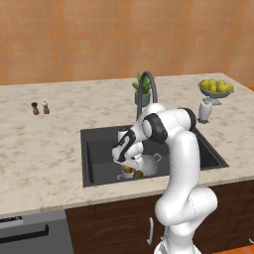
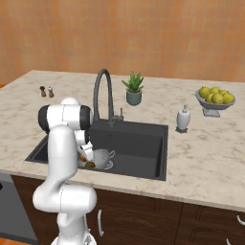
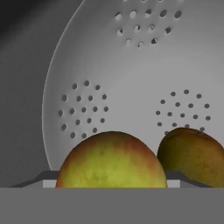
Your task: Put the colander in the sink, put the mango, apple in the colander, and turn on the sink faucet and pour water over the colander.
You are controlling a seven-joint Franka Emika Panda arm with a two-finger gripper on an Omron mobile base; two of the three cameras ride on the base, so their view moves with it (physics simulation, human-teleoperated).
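One colander [image 3: 131, 65] in one sink [image 1: 99, 149], one apple [image 3: 111, 159], one mango [image 3: 192, 155], one faucet [image 2: 103, 91], two shakers [image 1: 40, 107], one potted plant [image 2: 133, 89], one fruit bowl [image 2: 214, 107], one soap dispenser [image 2: 183, 118]

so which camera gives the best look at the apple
The hand view: the apple sits large and close between the fingertips, inside the colander, beside the mango. The left base view shows it as a small reddish spot under the gripper; the right base view shows a sliver beside the arm.
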